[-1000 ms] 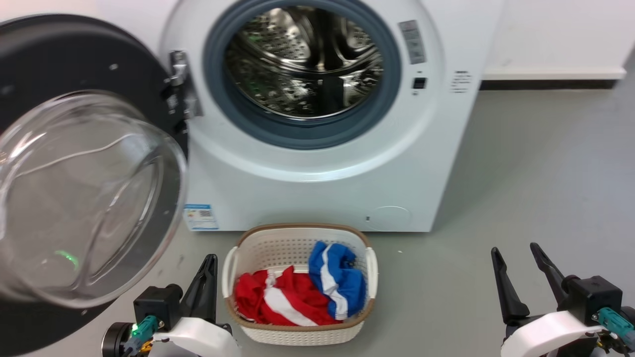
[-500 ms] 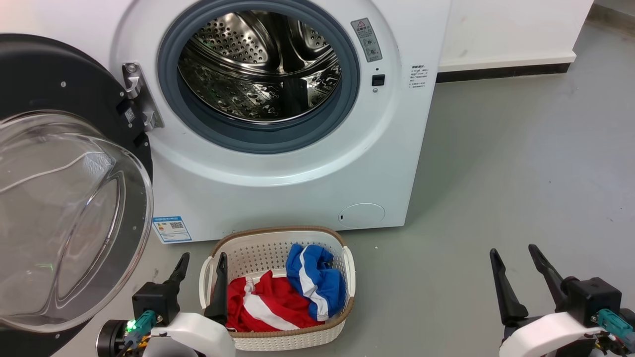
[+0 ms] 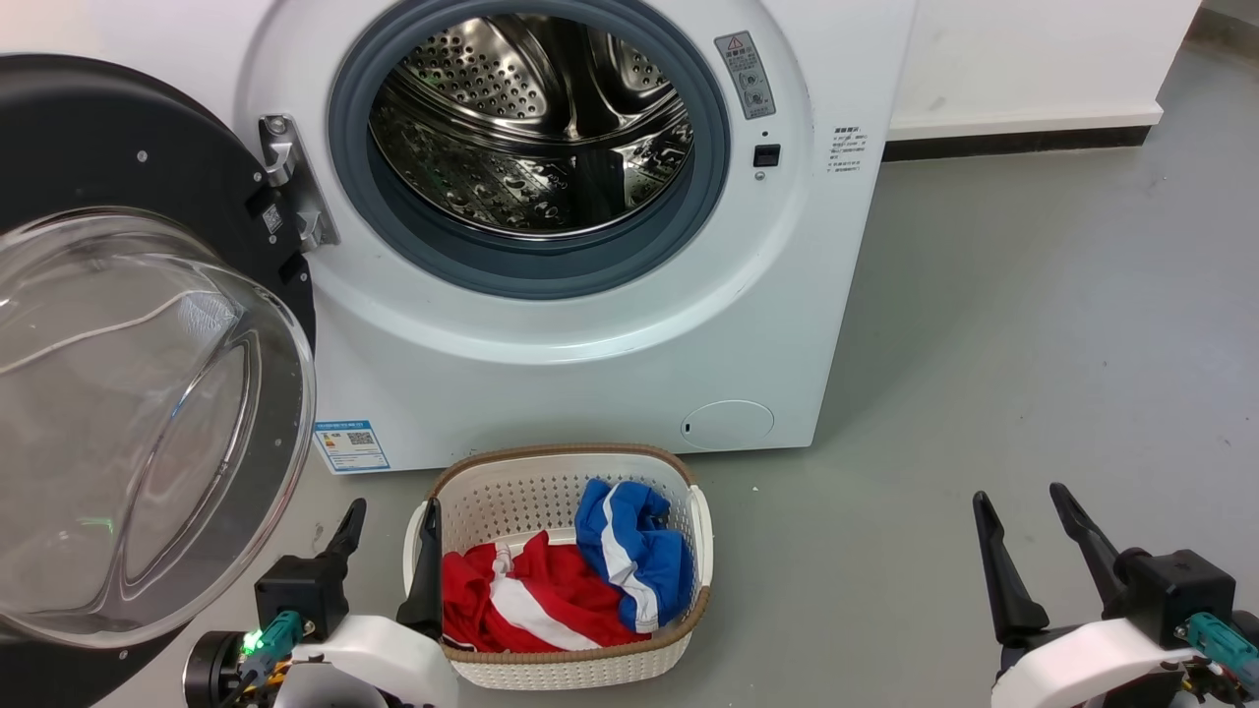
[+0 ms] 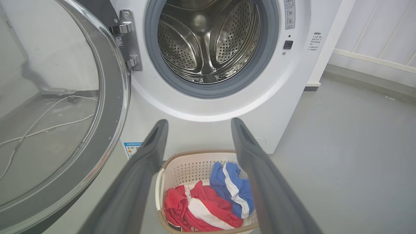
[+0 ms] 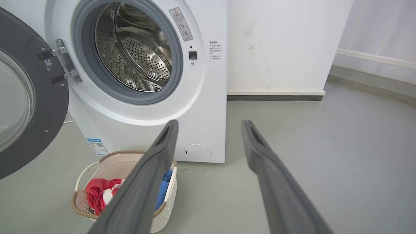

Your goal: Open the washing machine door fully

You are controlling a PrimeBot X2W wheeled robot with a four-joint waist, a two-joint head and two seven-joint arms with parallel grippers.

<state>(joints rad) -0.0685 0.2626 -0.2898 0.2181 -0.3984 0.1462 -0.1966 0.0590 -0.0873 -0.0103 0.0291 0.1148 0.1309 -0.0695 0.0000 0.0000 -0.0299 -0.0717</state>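
Glossy black plastic rims the washing machine door (image 3: 148, 413), its clear bulging glass bowl swung out at the left on a metal hinge (image 3: 290, 182), well clear of the grey-blue gasket (image 3: 531, 277) and perforated steel drum (image 3: 472, 177) of the white washing machine (image 3: 590, 364), so the task looks about done. With nothing left to pull, the left end effector (image 3: 393, 506) hangs low just beside a white lattice basket (image 3: 561, 452) of red and blue cloth (image 3: 551, 590), the right end effector (image 3: 1019, 492) well off to the other side, each with fingers (image 4: 139, 175) spread wide and empty

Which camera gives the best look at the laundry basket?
The head view: the laundry basket shows nearly whole, clothes inside. In the left wrist view one finger covers its right side; in the right wrist view one finger crosses it.
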